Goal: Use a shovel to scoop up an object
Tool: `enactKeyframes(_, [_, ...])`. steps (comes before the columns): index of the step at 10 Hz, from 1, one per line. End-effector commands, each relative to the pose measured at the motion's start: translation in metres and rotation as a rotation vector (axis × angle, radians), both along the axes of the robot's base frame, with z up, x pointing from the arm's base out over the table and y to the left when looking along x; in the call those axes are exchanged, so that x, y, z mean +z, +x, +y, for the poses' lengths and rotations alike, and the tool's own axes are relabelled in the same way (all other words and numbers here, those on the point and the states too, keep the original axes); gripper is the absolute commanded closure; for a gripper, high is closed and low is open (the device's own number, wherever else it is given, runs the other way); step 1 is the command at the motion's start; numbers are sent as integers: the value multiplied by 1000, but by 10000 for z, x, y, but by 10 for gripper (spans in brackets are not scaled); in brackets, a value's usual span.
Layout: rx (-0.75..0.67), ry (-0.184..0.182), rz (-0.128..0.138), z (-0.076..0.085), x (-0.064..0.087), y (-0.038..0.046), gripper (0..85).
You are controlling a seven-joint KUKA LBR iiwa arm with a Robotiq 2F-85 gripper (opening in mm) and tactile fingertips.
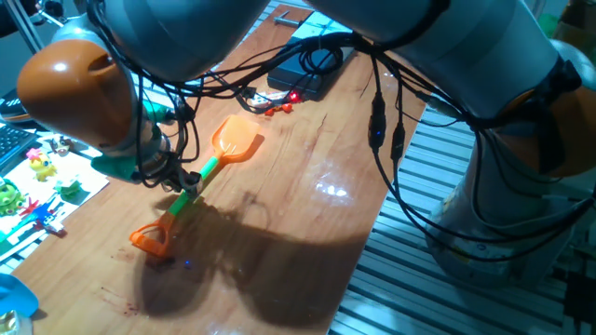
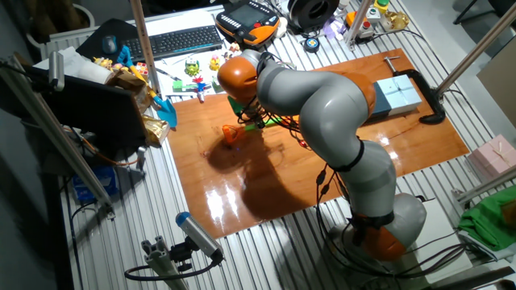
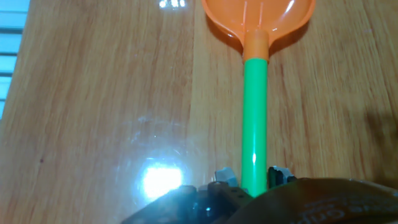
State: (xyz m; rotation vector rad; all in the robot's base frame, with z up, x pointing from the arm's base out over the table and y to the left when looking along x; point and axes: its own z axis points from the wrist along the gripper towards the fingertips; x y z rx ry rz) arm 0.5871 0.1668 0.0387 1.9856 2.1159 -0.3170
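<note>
One fixed view: toy shovel (image 1: 197, 180) lying flat on the wooden table (image 1: 307, 223), orange scoop blade toward the far end, green shaft running back to an orange D-shaped loop nearest the camera. Gripper (image 1: 179, 177) down over the middle of the shaft, under the arm's orange joint. Beyond the blade, tiny red pieces (image 1: 279, 107) beside a black box (image 1: 300, 79) with cables. Coloured toys (image 1: 33, 191) on white paper at the left edge. White die not seen here.

The other fixed view: grey arm (image 2: 330, 113) bent across the table and covering most of the shovel; only the orange loop end (image 2: 231, 134) and a sliver of green visible. Pale blue box (image 2: 397, 93) at the table's far corner and a keyboard (image 2: 173, 40) behind the table. Fingers hidden.

Hand view: green shaft (image 3: 254, 121) running straight up to the orange blade (image 3: 258, 17), cut off by the top edge. Two fingertips (image 3: 225, 177) sit on either side of the shaft at the bottom edge, part open and not clamped on it.
</note>
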Motion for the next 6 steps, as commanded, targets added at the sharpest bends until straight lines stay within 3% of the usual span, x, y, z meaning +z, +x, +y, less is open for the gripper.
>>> enactKeyframes(1, [-2, 1, 2, 0, -12, 1, 483])
enactKeyframes(6, [-9, -24, 1, -11, -99, 22, 520])
